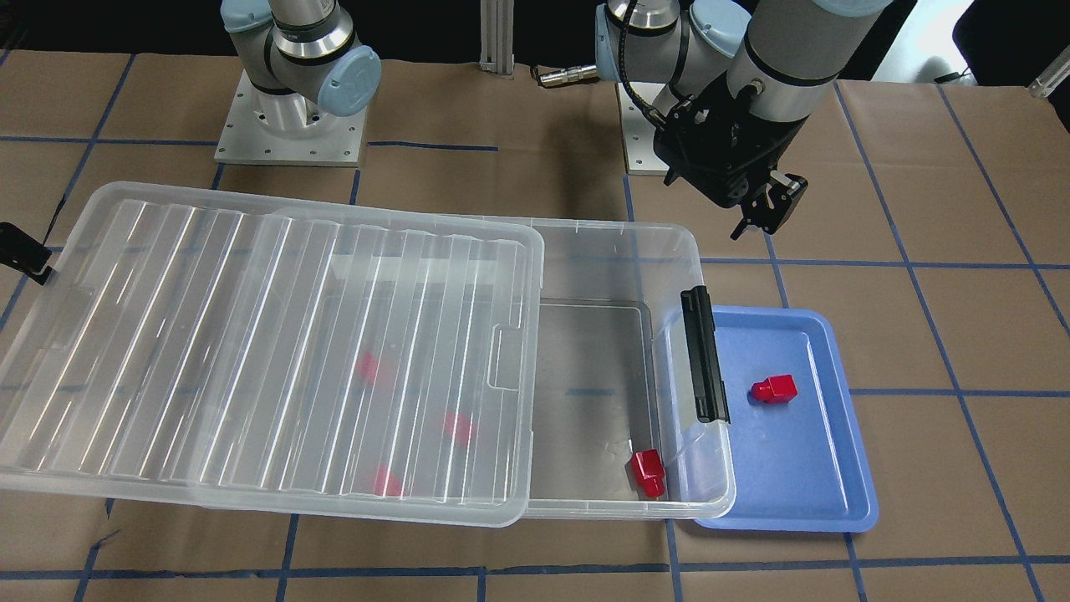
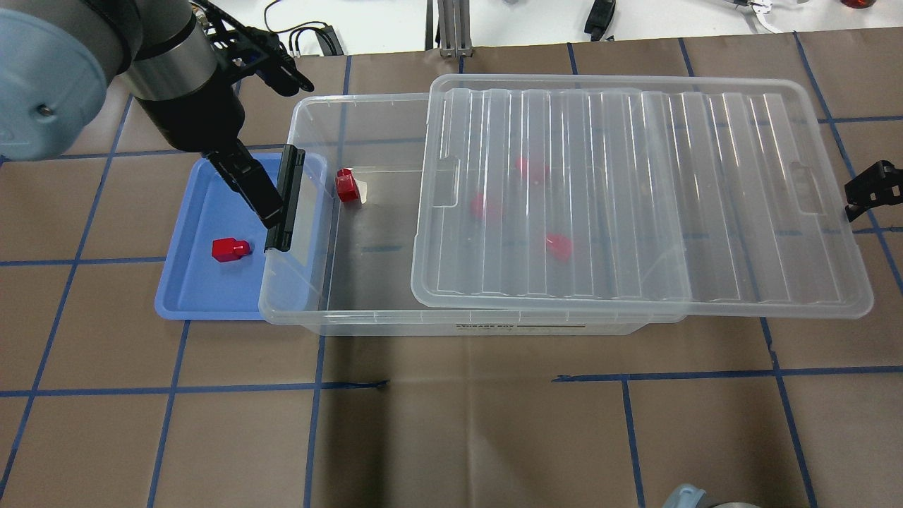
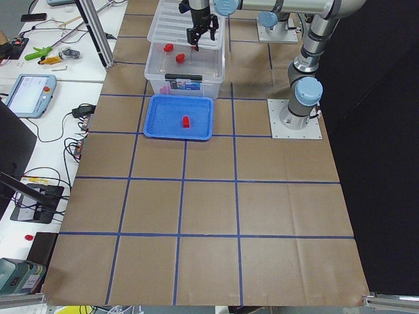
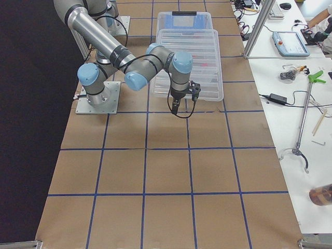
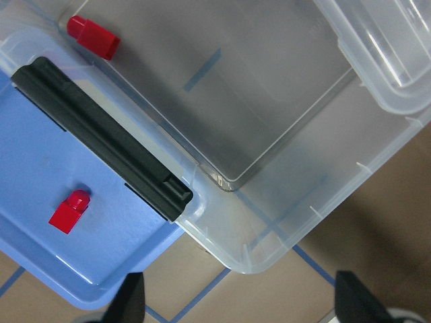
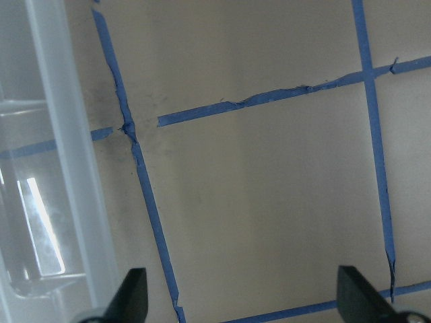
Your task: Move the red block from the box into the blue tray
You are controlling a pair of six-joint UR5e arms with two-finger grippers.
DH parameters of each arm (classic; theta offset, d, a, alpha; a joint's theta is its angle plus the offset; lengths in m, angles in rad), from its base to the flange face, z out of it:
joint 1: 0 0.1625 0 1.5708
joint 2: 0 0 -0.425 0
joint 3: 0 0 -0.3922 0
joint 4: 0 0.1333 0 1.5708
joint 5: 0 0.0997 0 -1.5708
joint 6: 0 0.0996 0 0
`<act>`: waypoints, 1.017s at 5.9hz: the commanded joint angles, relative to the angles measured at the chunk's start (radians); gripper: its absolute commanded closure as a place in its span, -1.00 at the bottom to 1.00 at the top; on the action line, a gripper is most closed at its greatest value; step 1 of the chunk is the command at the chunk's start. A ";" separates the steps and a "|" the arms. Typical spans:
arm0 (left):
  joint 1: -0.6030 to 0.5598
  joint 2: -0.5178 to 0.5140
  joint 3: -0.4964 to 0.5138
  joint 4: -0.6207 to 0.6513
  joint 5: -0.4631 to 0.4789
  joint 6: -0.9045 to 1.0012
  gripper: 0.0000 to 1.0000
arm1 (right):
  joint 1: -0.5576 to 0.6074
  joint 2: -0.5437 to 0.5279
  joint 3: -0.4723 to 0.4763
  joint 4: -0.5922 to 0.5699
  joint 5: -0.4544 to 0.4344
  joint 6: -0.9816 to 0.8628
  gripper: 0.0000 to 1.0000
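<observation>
One red block (image 1: 775,389) lies in the blue tray (image 1: 802,477), also seen in the overhead view (image 2: 229,249) and the left wrist view (image 5: 69,212). Another red block (image 1: 648,472) lies in the uncovered end of the clear box (image 1: 585,227), near the black latch bar (image 1: 704,355). Three more red blocks (image 2: 485,206) show blurred under the lid (image 2: 635,197), which is slid partly off the box. My left gripper (image 2: 254,190) is open and empty, hovering above the tray and the box's latch end. My right gripper (image 2: 871,190) is open and empty, beside the lid's far end.
The tray (image 2: 190,282) sits tucked against the box's latch end. The table is brown paper with a blue tape grid (image 2: 451,384). The arm bases (image 1: 288,125) stand behind the box. The right wrist view shows the lid's edge (image 6: 64,148) and bare table.
</observation>
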 commanded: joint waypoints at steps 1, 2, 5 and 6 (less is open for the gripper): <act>-0.005 -0.002 -0.010 0.101 -0.004 -0.249 -0.97 | 0.026 0.001 0.000 -0.003 0.000 -0.010 -1.00; -0.005 0.015 -0.018 0.112 -0.001 -0.303 -0.96 | 0.037 -0.001 0.000 -0.003 0.000 -0.010 -1.00; 0.010 0.035 -0.019 0.186 0.011 -0.455 -0.97 | 0.083 -0.001 0.000 -0.005 0.000 -0.011 -1.00; 0.013 0.041 -0.019 0.181 0.011 -0.468 -0.97 | 0.092 0.001 0.000 -0.005 0.000 -0.013 -1.00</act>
